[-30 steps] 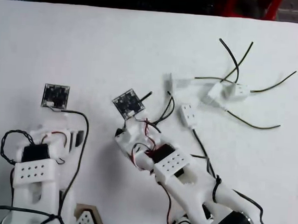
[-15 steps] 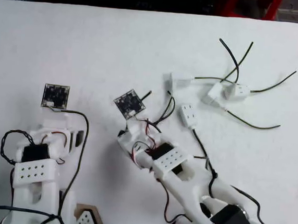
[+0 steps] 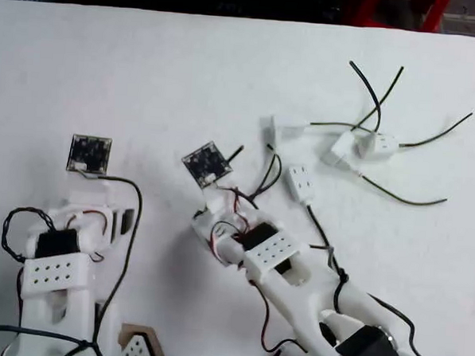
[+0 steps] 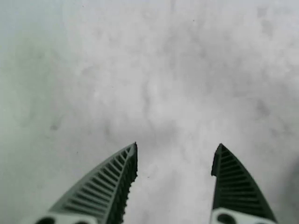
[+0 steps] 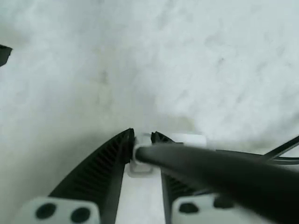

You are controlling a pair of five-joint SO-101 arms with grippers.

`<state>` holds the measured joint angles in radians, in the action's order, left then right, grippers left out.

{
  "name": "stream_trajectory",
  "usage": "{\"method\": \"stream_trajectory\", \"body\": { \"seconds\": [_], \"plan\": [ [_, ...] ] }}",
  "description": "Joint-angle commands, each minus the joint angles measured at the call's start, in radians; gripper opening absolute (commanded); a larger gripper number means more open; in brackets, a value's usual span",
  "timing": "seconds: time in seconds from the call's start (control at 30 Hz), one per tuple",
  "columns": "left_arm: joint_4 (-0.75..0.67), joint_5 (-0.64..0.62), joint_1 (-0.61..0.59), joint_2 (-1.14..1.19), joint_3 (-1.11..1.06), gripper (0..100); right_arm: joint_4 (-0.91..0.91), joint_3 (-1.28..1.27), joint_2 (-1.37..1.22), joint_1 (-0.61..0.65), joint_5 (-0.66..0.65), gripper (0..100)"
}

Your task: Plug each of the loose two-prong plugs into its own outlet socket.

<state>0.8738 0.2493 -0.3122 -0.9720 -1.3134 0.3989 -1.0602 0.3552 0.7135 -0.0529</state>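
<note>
1. Right wrist view: the right gripper [image 5: 142, 136] has its jaws drawn narrow onto a small white plug [image 5: 138, 170]. The plug is pinched between the two ribbed fingers, right up at their tips. A black cable [image 5: 210, 165] crosses close over one jaw; whether it belongs to the plug cannot be told.
2. Left wrist view: the left gripper [image 4: 175, 147] stands with its jaws wide apart, nothing between them and bare table [image 4: 149, 70] ahead of the tips.
3. High view: beyond the right jaws and off to one side lies a white socket block [image 3: 300, 183] with dark holes in its face. Farther out past it are another white connector [image 3: 272, 129] and a pair of white connectors [image 3: 360, 146] lying together, with thin dark wires [image 3: 404, 199] trailing from them.
4. The plug looks light, hard and smooth, a small moulded piece. It would probably twist or slip if pinched near one end. The surest hold is across the flat sides of its body, behind the prongs, so the prongs stand clear ahead of the fingertips.
5. The wires look thin and springy and may tug a held plug off line. The socket block looks light and lies free, so it is likely to slide when pushed. The open left jaws would probably have to brace it by its sides.
</note>
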Motion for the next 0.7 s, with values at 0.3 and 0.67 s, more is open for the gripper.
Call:
{"method": "stream_trajectory", "body": {
  "seconds": [0.3, 0.67],
  "plan": [
    [-0.017, 0.041, -0.005, -0.03, 0.005, 26, 0.021, 0.055, -0.145, 0.022, -0.081, 1.7],
    [-0.017, 0.046, -0.004, -0.03, 0.005, 26, -0.111, 0.172, -0.125, -0.027, -0.08, 1.7]
  ]
}}
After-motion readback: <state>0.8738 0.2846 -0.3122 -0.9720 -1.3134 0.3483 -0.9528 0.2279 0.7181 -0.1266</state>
